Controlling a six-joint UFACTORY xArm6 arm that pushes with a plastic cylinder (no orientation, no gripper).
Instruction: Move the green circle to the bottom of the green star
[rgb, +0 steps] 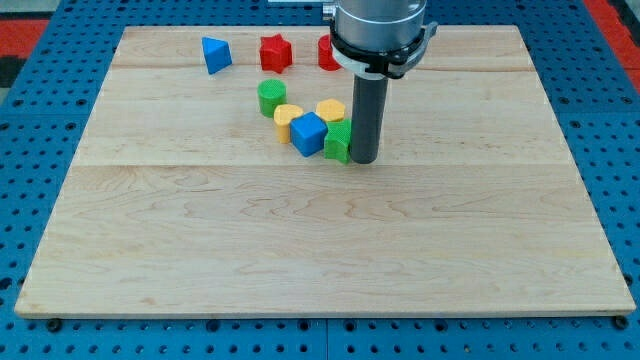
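No jaws on this rig btw, just a rod, so nothing opens or shuts and nothing is held; my tip (363, 160) is down on the surface (300, 240), touching or v close to the green star (338, 143) on its right side in the view. The green circle (271, 97) sits up and to the view's left of my tip, w/ a little cluster between them: a yellow block (288, 120) (rounded, shape hard to call), a blue block (309, 133) that looks like a cube, and another yellow block (331, 110) just above the star. Farther toward the view's top there's a blue triangle (215, 54), a red star (275, 52) and one more red block (328, 53) half hidden by the arm. Handling guess: circle is a small stiff light block, prob slides easy on the wood, but being round it'll roll off the rod if I hit it off-centre. Can't grab it, so contact pt should be its top-left side, pushing thru the centre. It needs to skirt left of the cluster and end up below the star, imo.
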